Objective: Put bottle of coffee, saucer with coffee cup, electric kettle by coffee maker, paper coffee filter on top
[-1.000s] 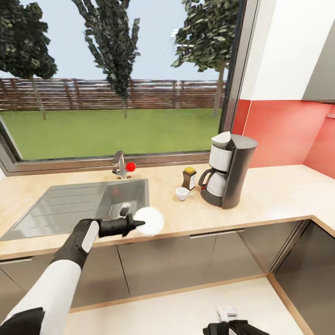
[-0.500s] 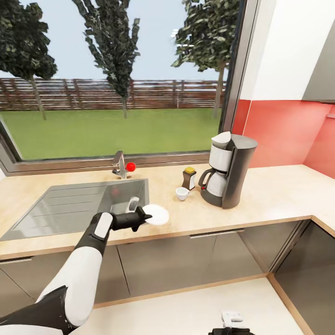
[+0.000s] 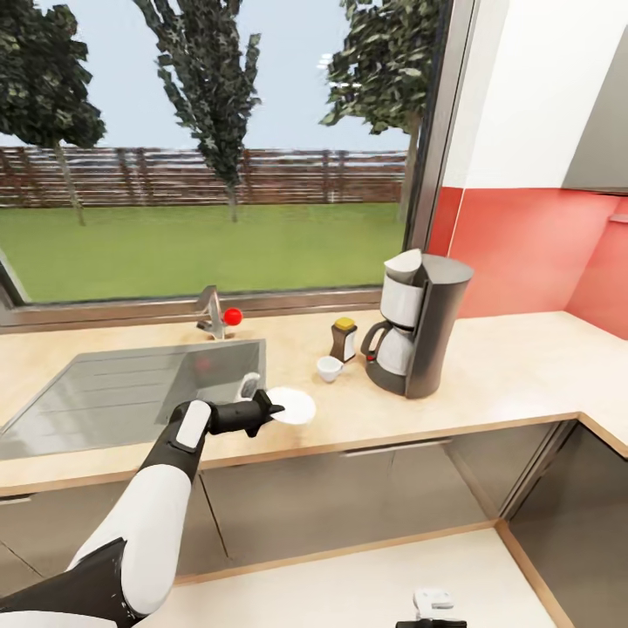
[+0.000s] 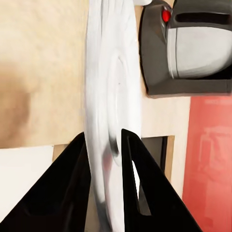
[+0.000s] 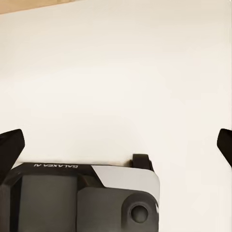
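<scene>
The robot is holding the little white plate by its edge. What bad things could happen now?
1. The left end effector pinches the saucer only at its rim, so it might slip or tip out on the way.
2. The coffee cup and the bottle of coffee stand close beside the coffee maker, so sliding the saucer in there could bump them.
3. The sink is right beside the arm; a dropped saucer could land in it.

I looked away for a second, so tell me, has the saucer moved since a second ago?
Yes. The left gripper has carried the saucer farther over the countertop, away from its front edge and nearer the coffee cup.
</scene>
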`<state>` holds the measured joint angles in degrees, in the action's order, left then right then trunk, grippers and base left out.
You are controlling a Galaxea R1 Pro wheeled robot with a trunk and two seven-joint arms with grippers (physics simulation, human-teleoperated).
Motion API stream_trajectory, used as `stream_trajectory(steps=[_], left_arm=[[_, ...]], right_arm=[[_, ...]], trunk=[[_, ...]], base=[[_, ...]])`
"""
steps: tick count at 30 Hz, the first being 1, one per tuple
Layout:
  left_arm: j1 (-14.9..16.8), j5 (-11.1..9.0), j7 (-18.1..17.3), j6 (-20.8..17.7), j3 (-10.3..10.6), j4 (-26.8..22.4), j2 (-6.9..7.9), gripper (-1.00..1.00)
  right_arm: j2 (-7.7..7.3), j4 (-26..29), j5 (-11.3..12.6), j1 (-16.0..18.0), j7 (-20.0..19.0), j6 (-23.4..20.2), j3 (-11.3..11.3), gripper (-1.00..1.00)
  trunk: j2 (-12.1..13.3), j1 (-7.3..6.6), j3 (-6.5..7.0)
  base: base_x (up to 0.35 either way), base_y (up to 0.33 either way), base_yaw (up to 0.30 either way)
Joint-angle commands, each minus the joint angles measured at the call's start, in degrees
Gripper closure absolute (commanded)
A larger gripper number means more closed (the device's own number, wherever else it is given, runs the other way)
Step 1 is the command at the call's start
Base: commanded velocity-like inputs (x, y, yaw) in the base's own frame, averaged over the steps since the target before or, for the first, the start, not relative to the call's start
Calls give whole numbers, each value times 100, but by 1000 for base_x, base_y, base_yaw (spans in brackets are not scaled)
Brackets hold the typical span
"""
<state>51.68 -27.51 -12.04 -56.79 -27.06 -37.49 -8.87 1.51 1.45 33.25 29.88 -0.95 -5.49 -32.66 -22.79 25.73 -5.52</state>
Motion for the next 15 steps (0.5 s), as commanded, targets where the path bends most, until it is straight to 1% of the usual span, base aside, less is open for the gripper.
stream_trajectory(steps=[1,6,15], left_arm=[[9,58,-35,-34,-45,-3,-9,100],[9,56,-35,-35,-45,2,-9,100],[0,70,-42,-34,-30,31,-9,100]], right_arm=[[-1,4,50,3,-7,-22,-48,-100],[-1,4,50,0,0,-22,-48,-100],[-5,4,43,0,2,-26,-48,-100]], trunk=[[-13,5,-13],[-13,5,-13],[-13,5,-13]], base=[[178,-229,0],[137,-241,0],[12,-271,0]])
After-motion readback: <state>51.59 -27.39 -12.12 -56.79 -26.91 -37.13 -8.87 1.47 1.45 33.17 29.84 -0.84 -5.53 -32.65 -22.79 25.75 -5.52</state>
